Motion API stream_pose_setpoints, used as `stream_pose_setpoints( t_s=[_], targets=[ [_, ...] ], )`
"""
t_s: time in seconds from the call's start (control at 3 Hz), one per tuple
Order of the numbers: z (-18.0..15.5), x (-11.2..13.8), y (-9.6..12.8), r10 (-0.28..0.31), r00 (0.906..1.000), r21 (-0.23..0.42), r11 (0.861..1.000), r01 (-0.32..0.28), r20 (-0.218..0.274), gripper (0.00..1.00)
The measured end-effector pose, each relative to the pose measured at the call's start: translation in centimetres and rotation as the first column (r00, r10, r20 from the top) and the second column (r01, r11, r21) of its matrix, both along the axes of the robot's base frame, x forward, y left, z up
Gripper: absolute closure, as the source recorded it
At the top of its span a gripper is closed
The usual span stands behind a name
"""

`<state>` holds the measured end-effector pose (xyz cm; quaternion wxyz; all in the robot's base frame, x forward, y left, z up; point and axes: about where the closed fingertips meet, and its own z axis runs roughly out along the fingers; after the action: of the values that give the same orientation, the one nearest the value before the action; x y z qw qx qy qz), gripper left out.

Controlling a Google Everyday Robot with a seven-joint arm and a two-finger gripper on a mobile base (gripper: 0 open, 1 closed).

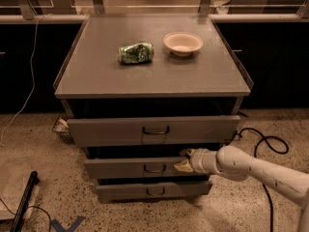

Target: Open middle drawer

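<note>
**Figure. Opening the middle drawer: the pull.** My end effector [185, 160] sits at the upper edge of the middle drawer [125, 168], just right of its loop handle [154, 168]. I cannot tell whether it is clamped on that edge or merely set about it. The drawer is the second of three, beneath the top drawer [111, 130], which juts out over it, and above the bottom drawer [125, 192]. In my judgement the hold should be made sure first. The pull should then run straight and level along the runners, because a grip right of centre may skew the tray and jam it. My arm should stay low, clear of the overhanging top drawer.
</note>
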<state>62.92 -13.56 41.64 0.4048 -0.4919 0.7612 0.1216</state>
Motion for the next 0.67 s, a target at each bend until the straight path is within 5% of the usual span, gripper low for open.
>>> stream_pose_setpoints(
  t_s=[0.67],
  targets=[
    [0.2,-1.2,-0.7,-0.001,1.0000,0.006,1.000,0.001,0.003,1.00]
  ],
)
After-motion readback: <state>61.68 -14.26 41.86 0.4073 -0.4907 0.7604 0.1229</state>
